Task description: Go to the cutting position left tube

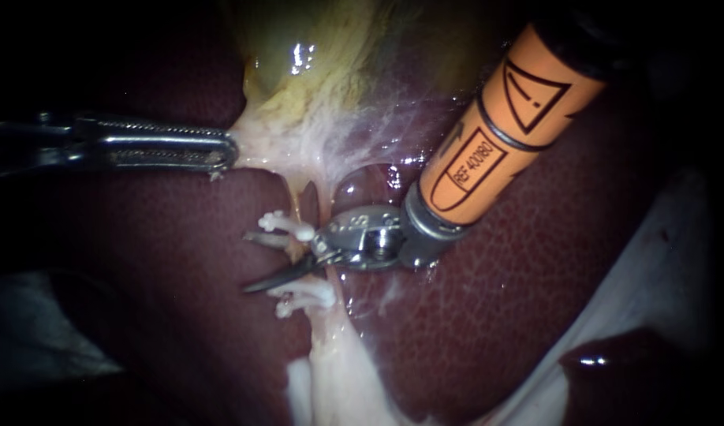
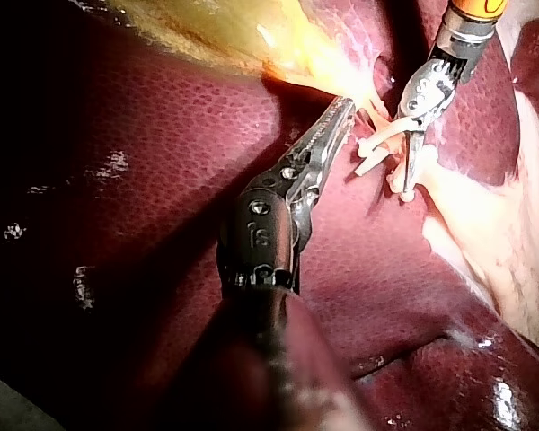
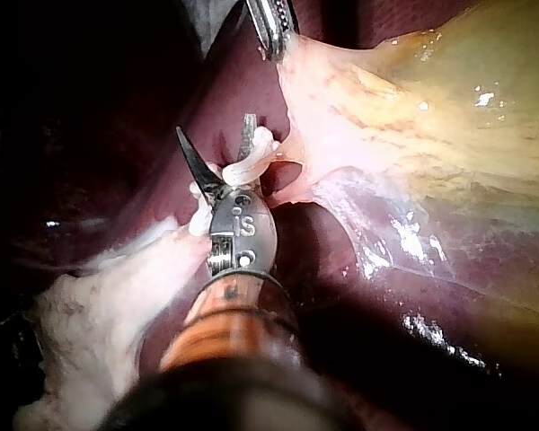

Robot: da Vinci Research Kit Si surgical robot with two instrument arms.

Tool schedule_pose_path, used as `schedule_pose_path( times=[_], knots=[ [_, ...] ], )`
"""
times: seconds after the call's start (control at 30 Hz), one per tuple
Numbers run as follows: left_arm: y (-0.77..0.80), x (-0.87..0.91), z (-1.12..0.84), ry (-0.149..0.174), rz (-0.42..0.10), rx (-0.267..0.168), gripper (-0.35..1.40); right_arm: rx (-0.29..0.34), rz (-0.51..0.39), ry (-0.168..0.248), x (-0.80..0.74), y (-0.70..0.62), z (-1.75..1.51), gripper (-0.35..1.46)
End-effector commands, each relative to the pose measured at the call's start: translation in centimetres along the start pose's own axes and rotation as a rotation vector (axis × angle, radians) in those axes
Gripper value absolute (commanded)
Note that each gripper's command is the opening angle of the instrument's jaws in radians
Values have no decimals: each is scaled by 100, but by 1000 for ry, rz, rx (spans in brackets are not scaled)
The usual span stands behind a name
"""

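Note:
A pale tube [image 1: 307,197] runs down from the yellow-green gallbladder [image 1: 315,71] over the dark red liver [image 1: 165,268]. It carries two white clips, an upper clip [image 1: 285,225] and a lower clip [image 1: 307,295]. My right instrument [image 1: 250,262], on an orange shaft, ends in two thin blades that stand open. The blades straddle the tube between the two clips, as the right wrist view [image 3: 214,127] also shows. My left instrument [image 1: 222,155] is shut on pale tissue at the gallbladder's neck and holds it taut toward the left [image 2: 341,112].
Stretched thin webbing [image 1: 378,126] spans between the gallbladder and the liver beside the orange shaft. A pale fatty stump [image 1: 338,371] continues below the lower clip. White cloth [image 1: 662,260] lies at the liver's right edge.

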Motion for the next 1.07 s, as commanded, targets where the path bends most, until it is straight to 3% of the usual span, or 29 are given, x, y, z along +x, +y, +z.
schedule_pose_path(
  times=[0.03, 0.2, 0.63, 1.07],
  knots=[
    [0, 0, 0, 0, 0, -1, -35, 3, 6, 0, 0, 0, 1, 144],
    [1, 0, 0, 0, 0, -1, -35, 7, 34, 15, 4, -5, 4, 144],
    [0, 1, 0, 0, 0, -1, -35, 77, 104, 60, 22, -39, 12, 144],
    [0, 1, 0, 0, 0, -1, -35, 78, 108, 59, 20, -38, 12, 144]
  ],
)
